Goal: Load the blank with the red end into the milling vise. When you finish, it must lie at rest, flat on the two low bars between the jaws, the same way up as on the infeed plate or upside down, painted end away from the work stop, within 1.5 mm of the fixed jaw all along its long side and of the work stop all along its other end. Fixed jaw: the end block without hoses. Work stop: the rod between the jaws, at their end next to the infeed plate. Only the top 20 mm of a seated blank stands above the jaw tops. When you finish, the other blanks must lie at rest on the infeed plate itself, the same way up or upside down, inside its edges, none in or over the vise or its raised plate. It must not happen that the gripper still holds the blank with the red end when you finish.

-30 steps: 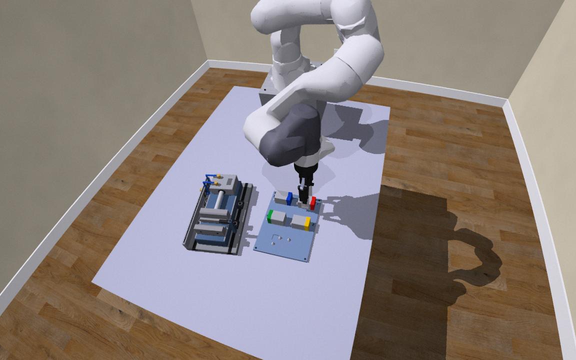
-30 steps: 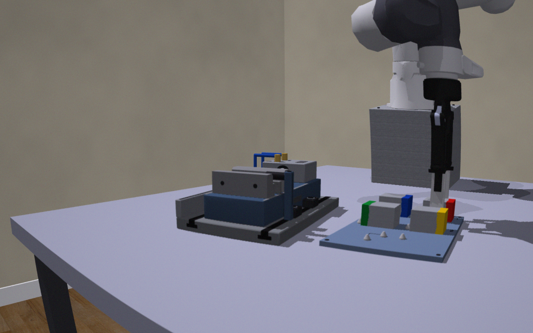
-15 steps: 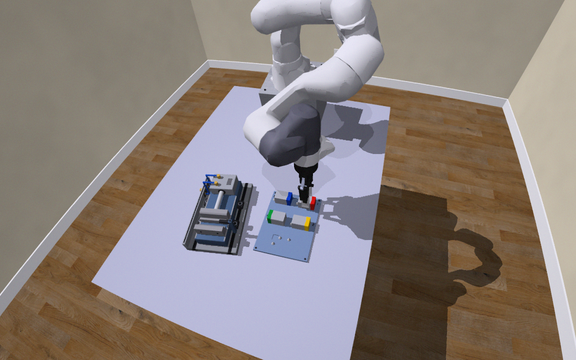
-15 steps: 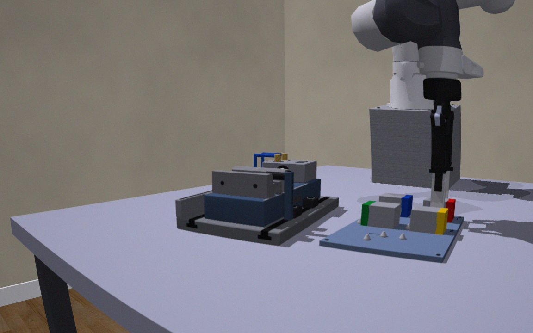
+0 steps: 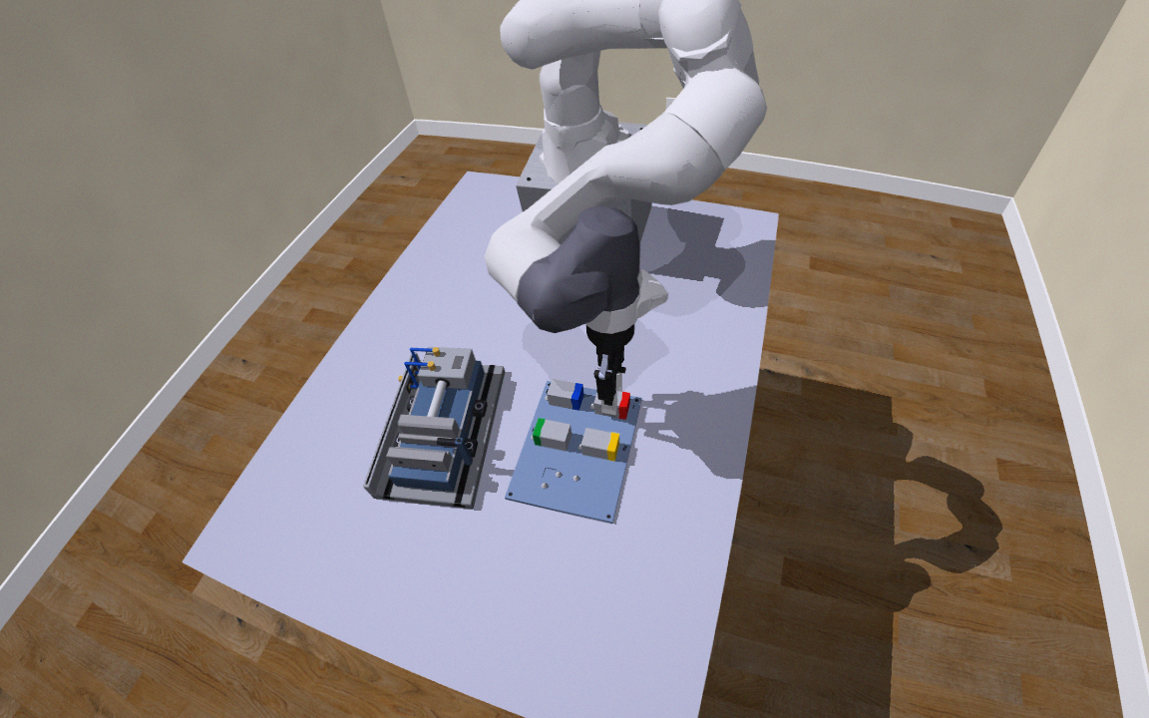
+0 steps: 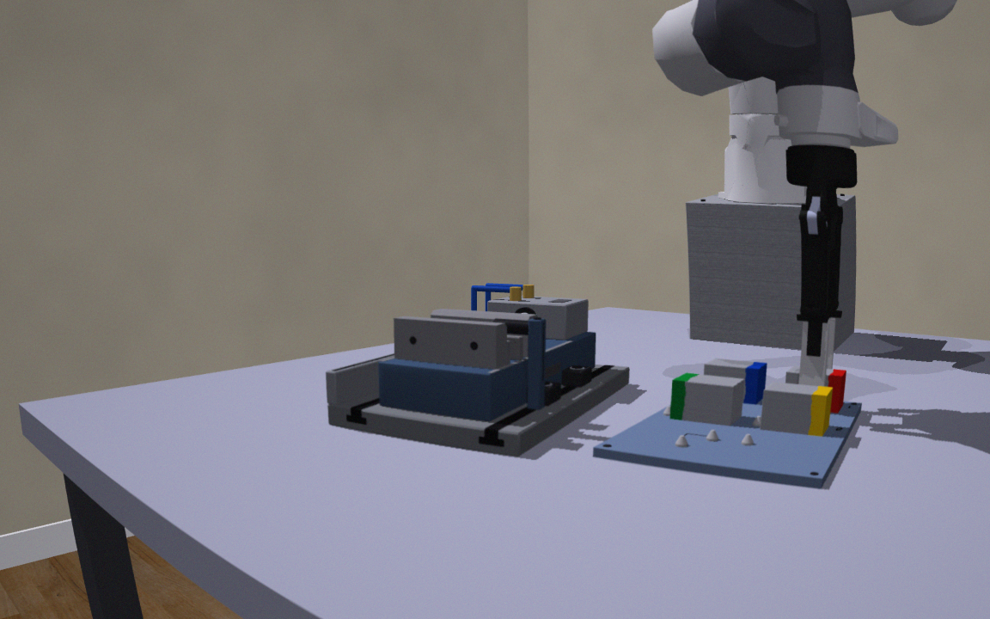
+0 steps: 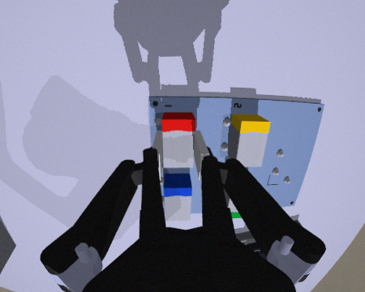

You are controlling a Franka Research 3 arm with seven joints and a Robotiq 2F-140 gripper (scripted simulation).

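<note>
- While its fingers press both long sides, the hand [image 7: 178, 159] grips the red-ended blank [image 7: 178, 141] on the infeed plate [image 7: 298, 135].
- Beside it lie the blue-ended blank [image 5: 566, 393] and yellow-ended blank [image 5: 599, 442].
- Nearby on the bench [image 5: 472, 580] stands the vise [image 5: 431, 428].

The arm [image 5: 641, 152] is built of rounded, glossy white segments, with one dark grey segment [image 5: 582, 272] next to the wrist. Below that sits a white flange, then a short black collar. The gripper [image 7: 178, 168] is black, with long angled links and slim fingers with pale grey tip pads; pale grey knuckle pins [image 7: 82, 255] show at its outer joints. The base is a grey block [image 6: 744, 269].
</note>
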